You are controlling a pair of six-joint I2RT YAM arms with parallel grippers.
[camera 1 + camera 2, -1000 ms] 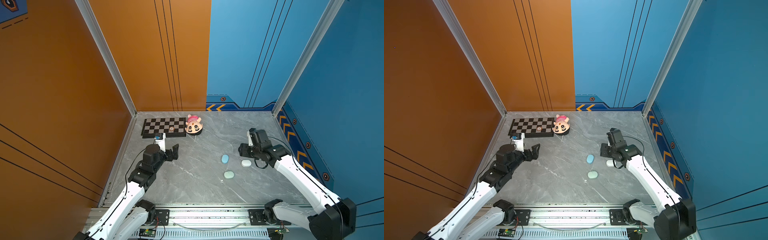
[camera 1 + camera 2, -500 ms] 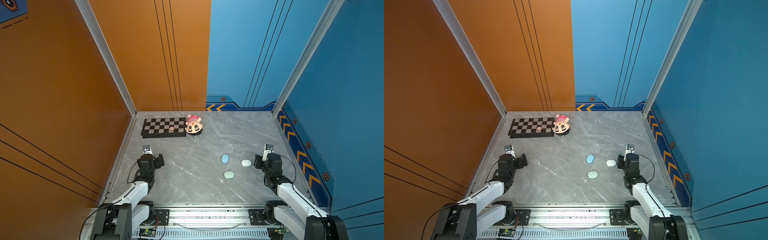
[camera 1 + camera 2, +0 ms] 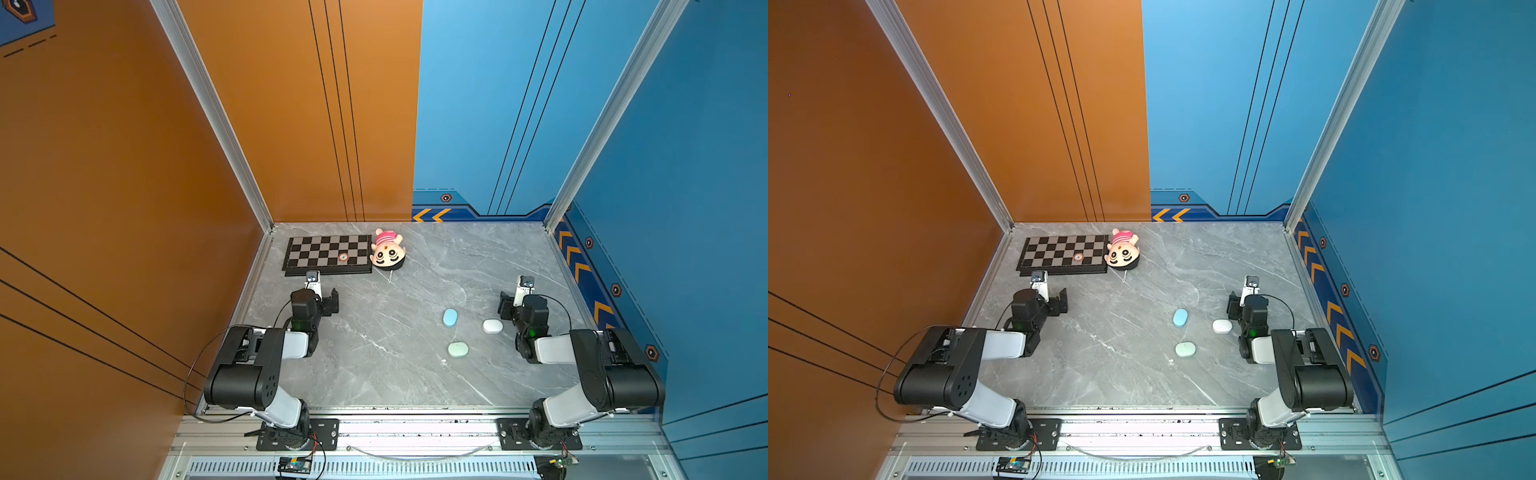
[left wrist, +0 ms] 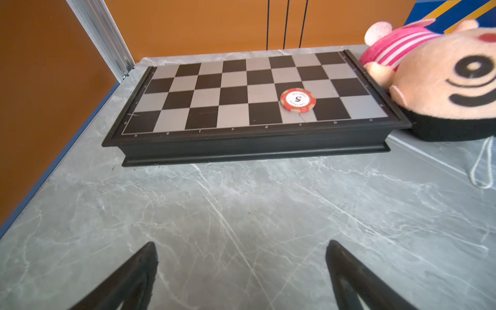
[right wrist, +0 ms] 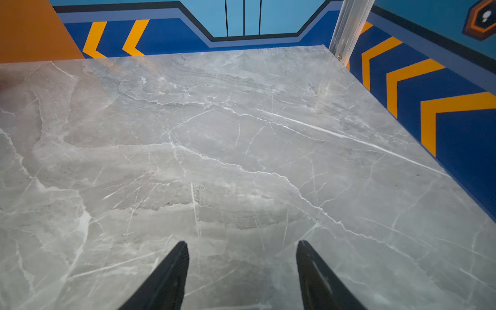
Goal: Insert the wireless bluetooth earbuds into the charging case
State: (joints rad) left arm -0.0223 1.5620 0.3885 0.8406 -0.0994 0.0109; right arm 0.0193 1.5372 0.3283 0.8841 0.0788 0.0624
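Marble table (image 3: 374, 374), white case (image 3: 493, 326) beside spread R jaws, prob. apart, L jaws wide

2 black-and-white arms (image 3: 249, 374), dark tapered end effectors (image 4: 241, 242)

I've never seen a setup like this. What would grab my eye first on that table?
Probably the pink-striped plush doll lying at the back of the grey table, right beside a chessboard that carries a single red chip. After that, three small oval shapes on the right half, lying apart from each other: a blue case, a white case and a mint case.
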